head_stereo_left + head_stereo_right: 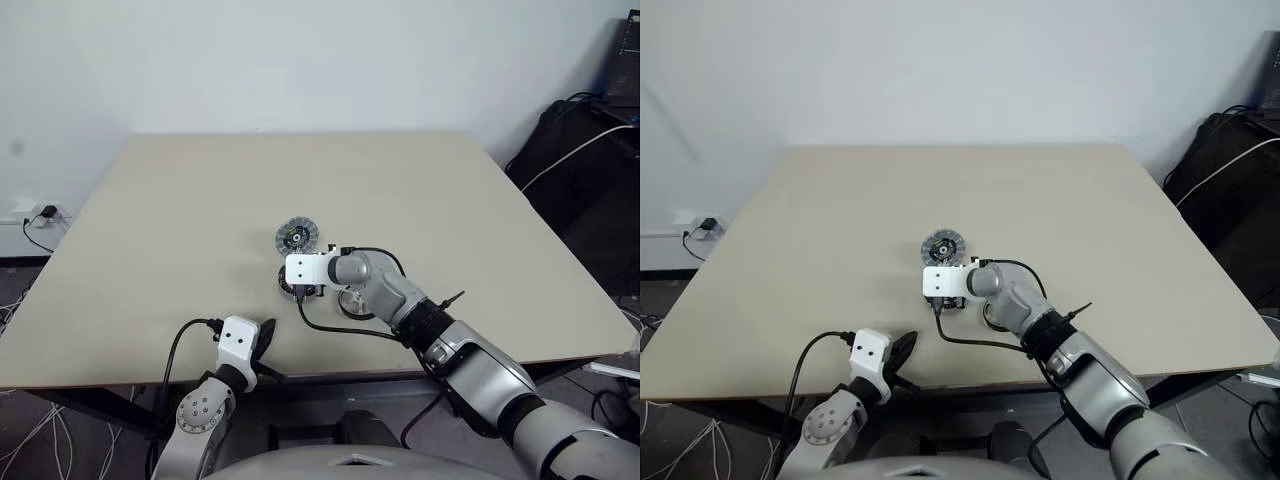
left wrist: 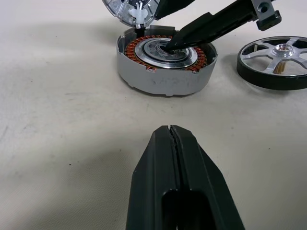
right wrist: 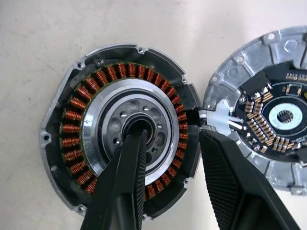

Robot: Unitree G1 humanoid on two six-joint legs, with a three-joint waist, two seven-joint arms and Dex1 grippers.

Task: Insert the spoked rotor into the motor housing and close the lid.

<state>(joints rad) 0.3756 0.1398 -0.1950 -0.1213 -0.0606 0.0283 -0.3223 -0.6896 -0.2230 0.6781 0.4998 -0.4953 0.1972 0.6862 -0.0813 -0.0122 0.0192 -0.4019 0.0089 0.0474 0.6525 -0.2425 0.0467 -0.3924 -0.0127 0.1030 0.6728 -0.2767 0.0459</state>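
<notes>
The motor housing, a grey cup ringed with copper windings, sits open side up on the table's near middle. My right gripper straddles its wall: one finger stands in the dark centre bore, the other is just outside the rim at a notch. The lid lies flat just beyond the housing and touches it, its circuit face up. The spoked rotor lies flat beside the housing, partly under my right forearm in the head views. My left gripper waits shut and empty near the table's front edge, pointing at the housing.
The beige table is bare around the three parts. A black cable loops from my right wrist across the table near the rotor. Dark bags and cables stand off the table's right side.
</notes>
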